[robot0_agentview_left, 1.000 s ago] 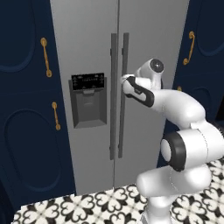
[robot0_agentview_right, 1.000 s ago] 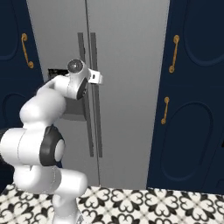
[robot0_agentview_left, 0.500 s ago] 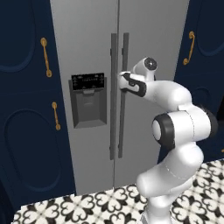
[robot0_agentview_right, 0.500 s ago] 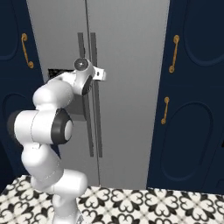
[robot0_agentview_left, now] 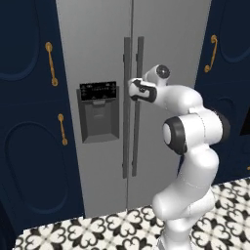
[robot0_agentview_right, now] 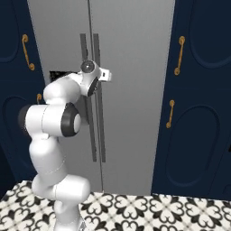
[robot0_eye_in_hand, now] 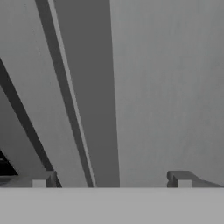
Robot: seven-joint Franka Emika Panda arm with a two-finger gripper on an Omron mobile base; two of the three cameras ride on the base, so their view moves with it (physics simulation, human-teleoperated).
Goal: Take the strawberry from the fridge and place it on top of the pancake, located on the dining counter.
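Your pincer at the closed fridge door handles

Your gripper [robot0_eye_in_hand: 111, 181] sits at frame centre in the left base view, fingers spread apart, one dark handle [robot0_eye_in_hand: 89, 100] of the fridge [robot0_agentview_left: 102, 44] running between them. The other handle [robot0_agentview_left: 126, 107] stands just beside it.

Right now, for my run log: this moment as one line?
stage: reaching for handle | fridge: doors shut | tool: open, astride right handle, not gripping
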